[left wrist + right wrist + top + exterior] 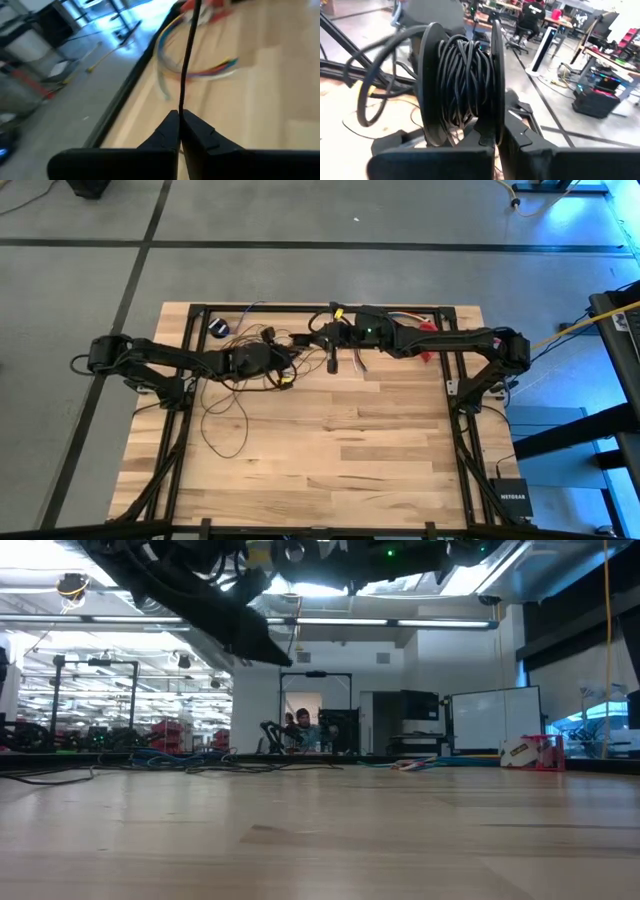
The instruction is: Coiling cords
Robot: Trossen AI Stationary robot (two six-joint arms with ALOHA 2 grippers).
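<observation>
where the thin dark cord [187, 60] runs taut, left fingers [165, 132] pinch it — right fingers [487, 137] clamp the ribbed spool [462, 85].

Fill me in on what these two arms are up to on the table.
They are coiling the cords. The left gripper has its jaws shut on a strand of the thin dark wire, pulled taut above the wooden table. The right gripper is shut on the rim of a black spool already wound with many turns. Loose loops of wire lie on the table's left half.
</observation>
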